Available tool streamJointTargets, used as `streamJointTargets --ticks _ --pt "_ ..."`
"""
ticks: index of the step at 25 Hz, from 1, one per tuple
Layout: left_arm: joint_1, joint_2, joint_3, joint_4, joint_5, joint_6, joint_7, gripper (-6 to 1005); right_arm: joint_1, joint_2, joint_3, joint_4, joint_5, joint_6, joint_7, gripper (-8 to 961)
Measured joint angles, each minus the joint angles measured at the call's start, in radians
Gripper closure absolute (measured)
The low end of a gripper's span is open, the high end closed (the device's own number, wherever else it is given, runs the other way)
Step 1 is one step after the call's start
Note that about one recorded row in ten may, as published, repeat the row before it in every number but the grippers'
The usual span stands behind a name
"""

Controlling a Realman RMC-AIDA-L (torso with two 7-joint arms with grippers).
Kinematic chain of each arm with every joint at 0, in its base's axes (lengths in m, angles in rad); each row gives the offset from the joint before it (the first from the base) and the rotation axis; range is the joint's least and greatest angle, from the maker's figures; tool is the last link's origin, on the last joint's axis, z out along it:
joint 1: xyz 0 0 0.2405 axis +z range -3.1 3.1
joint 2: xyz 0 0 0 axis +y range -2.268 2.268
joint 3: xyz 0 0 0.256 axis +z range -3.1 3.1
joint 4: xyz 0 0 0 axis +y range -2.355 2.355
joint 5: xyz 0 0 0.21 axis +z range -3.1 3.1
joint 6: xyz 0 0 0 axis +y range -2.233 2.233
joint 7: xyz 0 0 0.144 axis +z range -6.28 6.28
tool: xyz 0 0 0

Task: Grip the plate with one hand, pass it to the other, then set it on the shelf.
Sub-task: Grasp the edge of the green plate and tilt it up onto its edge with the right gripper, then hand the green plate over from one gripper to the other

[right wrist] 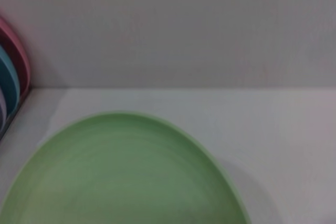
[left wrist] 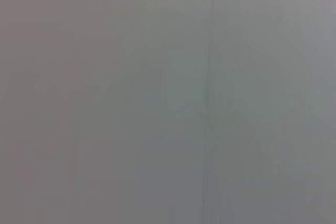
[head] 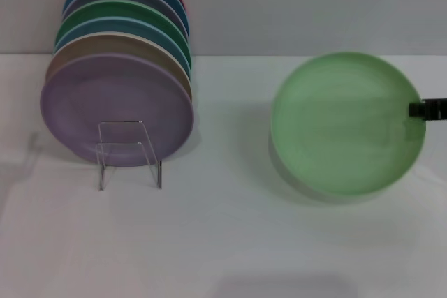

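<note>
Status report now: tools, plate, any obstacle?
Right tool on light green plate rim, plate still on table. Left tool unseen. Shelf full of plates.

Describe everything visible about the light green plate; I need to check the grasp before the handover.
The light pastel-green round plate is plain and matte, with a shallow raised rim and faint streaks across its face. It looks tilted, its face turned toward the head camera, apparently still on the white table, where its shadow falls below it. The black right gripper reaches in from the right and meets its right rim. Nothing else touches it; the stack of coloured plates stands apart at left.
</note>
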State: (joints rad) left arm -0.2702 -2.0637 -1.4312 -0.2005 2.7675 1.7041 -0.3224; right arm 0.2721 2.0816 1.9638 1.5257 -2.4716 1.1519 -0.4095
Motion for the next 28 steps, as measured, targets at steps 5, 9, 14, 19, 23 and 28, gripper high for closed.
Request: streamJointTargets --ticks 5,9,14,19,23,28 --pt "0.007 0.001 0.000 -0.005 0.000 0.000 -0.003 174 -0.053 0.000 -0.117 0.010 -0.007 -0.196 -0.013 934" --pt "0.008 0.001 0.000 -0.005 0.000 0.000 -0.003 175 -0.089 0.001 -0.194 0.031 -0.018 -0.317 -0.013 933" --pt "0.009 0.001 0.000 -0.004 0.000 0.000 0.000 175 -0.140 0.003 -0.302 0.062 -0.060 -0.506 -0.008 933" --pt "0.013 0.001 0.000 0.002 0.000 0.000 0.000 176 -0.188 0.005 -0.402 0.056 -0.107 -0.702 -0.006 933" --pt "0.025 -0.003 0.007 0.003 0.006 0.003 -0.004 176 -0.232 0.006 -0.515 -0.014 -0.147 -0.984 -0.008 933" --pt "0.029 -0.004 0.011 0.001 0.008 0.012 -0.005 177 -0.256 0.004 -0.615 -0.119 -0.164 -1.245 -0.009 934"
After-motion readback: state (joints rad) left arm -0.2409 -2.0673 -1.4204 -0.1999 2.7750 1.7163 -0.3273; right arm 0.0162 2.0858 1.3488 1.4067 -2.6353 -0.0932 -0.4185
